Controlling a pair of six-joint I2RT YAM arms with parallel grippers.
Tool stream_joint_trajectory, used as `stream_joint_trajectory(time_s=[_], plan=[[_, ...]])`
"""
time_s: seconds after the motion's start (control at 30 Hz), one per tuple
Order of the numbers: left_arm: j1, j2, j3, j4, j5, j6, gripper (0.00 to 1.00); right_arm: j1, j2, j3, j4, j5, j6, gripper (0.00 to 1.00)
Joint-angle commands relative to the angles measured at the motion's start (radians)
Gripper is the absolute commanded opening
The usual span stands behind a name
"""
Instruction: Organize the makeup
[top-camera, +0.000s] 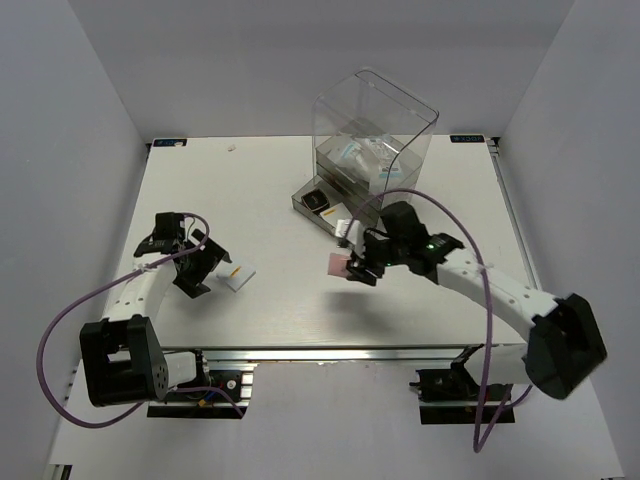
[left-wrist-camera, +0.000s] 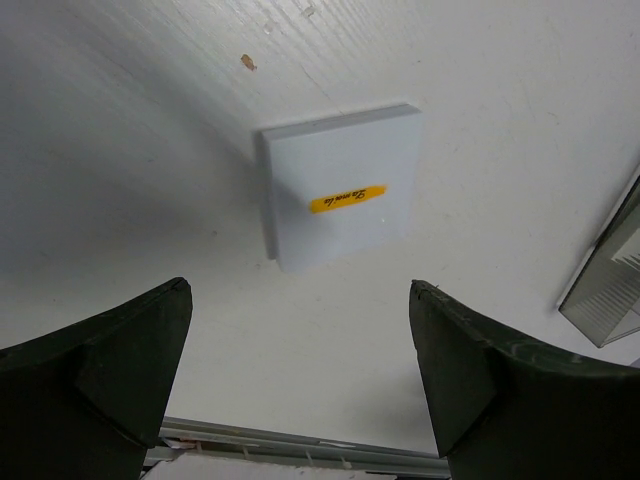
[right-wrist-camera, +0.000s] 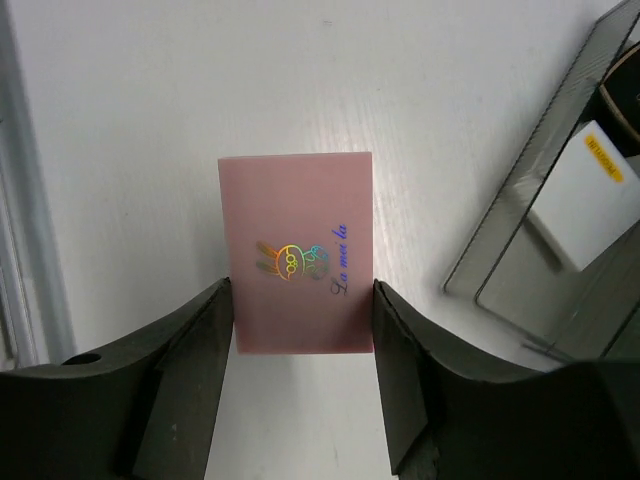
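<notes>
Right gripper (right-wrist-camera: 300, 292) clamped on the pink square (right-wrist-camera: 295, 250), one finger on each side edge, its far end sticking out past the fingertips. Ahead-right: open drawer (right-wrist-camera: 512, 190) of the clear drawer case (top-camera: 372, 125), with a white yellow-labelled item (right-wrist-camera: 585, 195) inside. Left gripper (left-wrist-camera: 300, 300) jaws wide, holding nothing. The white flat box (left-wrist-camera: 340, 185) lies on the table (left-wrist-camera: 520, 120) just ahead of its fingertips, not touching them.

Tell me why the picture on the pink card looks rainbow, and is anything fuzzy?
Right wrist view: the shiny print on the pink card catches the light and glints rainbow; the card is sharp. Left wrist view: the white box is sharp, with a soft shadow along its left edge. Top view: the clear case shows glare on its walls.
</notes>
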Motion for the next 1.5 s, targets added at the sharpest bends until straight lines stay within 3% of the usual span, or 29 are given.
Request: stream_joint_trajectory(time_s=[0.0,0.1,0.2,0.43,0.6,0.77,0.8,0.87,0.93,1.2,1.33,1.47], plan=[[0.000,-0.042,-0.012,0.003,-0.019,-0.005,0.98,0.071,0.144,0.203,0.132,0.207,0.132,0.00],[0.001,-0.051,-0.031,0.011,-0.017,-0.011,0.98,0.105,0.314,0.396,0.120,0.391,0.240,0.00],[0.000,-0.065,-0.047,0.016,-0.016,-0.017,0.98,0.103,0.420,0.487,0.160,0.534,0.272,0.00],[0.000,-0.082,-0.077,0.032,-0.012,-0.024,0.98,0.105,0.540,0.506,0.234,0.727,0.211,0.00],[0.001,-0.076,-0.081,0.040,-0.014,-0.030,0.98,0.105,0.557,0.471,0.276,0.787,0.193,0.23],[0.000,-0.068,-0.072,0.034,-0.012,-0.025,0.98,0.103,0.589,0.466,0.289,0.826,0.179,0.36],[0.000,-0.066,-0.072,0.034,-0.014,-0.025,0.98,0.103,0.592,0.465,0.292,0.827,0.174,0.51],[0.000,-0.065,-0.072,0.036,-0.012,-0.027,0.98,0.103,0.600,0.465,0.283,0.814,0.163,0.61],[0.001,-0.062,-0.077,0.037,-0.006,-0.030,0.98,0.103,0.603,0.460,0.275,0.806,0.162,0.79],[-0.022,-0.025,-0.058,0.023,-0.028,-0.043,0.98,0.102,0.589,0.492,0.156,0.706,0.174,0.88],[-0.078,0.044,-0.012,-0.007,-0.097,-0.068,0.98,0.086,0.437,0.444,0.108,0.396,0.108,0.90],[-0.152,0.125,0.066,-0.035,-0.132,-0.097,0.98,0.080,0.290,0.333,0.186,0.316,0.108,0.89]])
